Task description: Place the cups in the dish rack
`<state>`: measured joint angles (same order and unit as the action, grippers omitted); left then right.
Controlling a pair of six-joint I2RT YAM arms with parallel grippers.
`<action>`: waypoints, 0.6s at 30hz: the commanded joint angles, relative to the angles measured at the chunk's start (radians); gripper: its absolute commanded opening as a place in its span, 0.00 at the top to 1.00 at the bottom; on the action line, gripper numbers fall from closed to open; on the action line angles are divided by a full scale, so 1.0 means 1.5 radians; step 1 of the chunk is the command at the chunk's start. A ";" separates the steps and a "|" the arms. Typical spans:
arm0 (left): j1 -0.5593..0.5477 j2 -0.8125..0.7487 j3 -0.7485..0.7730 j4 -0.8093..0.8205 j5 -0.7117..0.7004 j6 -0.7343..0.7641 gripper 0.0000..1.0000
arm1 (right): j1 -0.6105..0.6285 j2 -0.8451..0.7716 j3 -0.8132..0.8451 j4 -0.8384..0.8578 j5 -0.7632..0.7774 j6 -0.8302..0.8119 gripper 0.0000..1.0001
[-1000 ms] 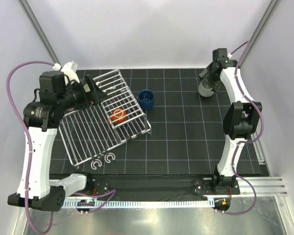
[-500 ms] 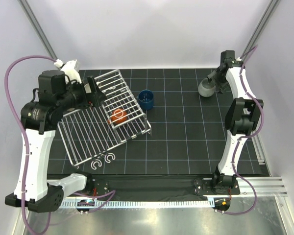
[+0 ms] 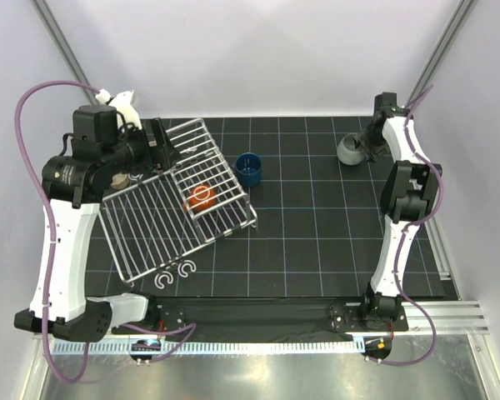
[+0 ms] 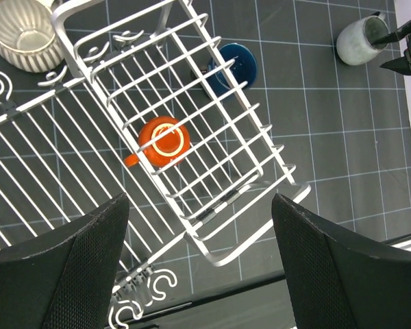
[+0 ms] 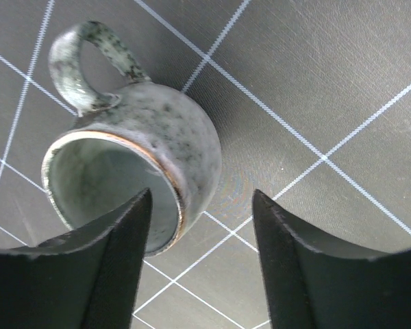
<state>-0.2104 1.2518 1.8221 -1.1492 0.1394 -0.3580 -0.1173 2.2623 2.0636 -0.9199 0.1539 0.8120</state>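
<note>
Grey speckled mug [image 5: 171, 130], mouth up, far right; its rim wall sits between right claw's [image 5: 200, 202] spread fingers, unclenched; left claw [image 4: 200, 205] spread, empty, above rack [image 3: 154, 221].

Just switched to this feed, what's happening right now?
The right gripper is open astride the speckled grey cup's rim at the far right, not yet closed. The left gripper hangs open and empty above the dish rack, whose basket holds the orange cup. The dark blue cup and the cream striped cup sit outside the rack.
</note>
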 commanded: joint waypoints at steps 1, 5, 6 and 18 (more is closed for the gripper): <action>-0.003 -0.009 0.013 0.000 -0.011 0.009 0.18 | -0.001 -0.001 -0.004 0.004 0.001 0.003 0.40; -0.003 -0.036 -0.011 0.005 -0.034 0.010 0.18 | 0.000 0.008 0.001 0.011 -0.002 -0.015 0.46; -0.004 -0.050 -0.023 0.005 -0.042 0.010 0.18 | 0.000 0.011 0.002 0.021 -0.005 -0.020 0.51; -0.093 -0.135 -0.097 -0.031 -0.123 0.038 0.18 | 0.002 0.052 0.060 0.010 -0.011 -0.109 0.88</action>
<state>-0.3145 1.0676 1.6939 -1.1740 0.0170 -0.3317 -0.1226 2.3329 2.1059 -0.9157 0.1463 0.6918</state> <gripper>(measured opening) 0.820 0.183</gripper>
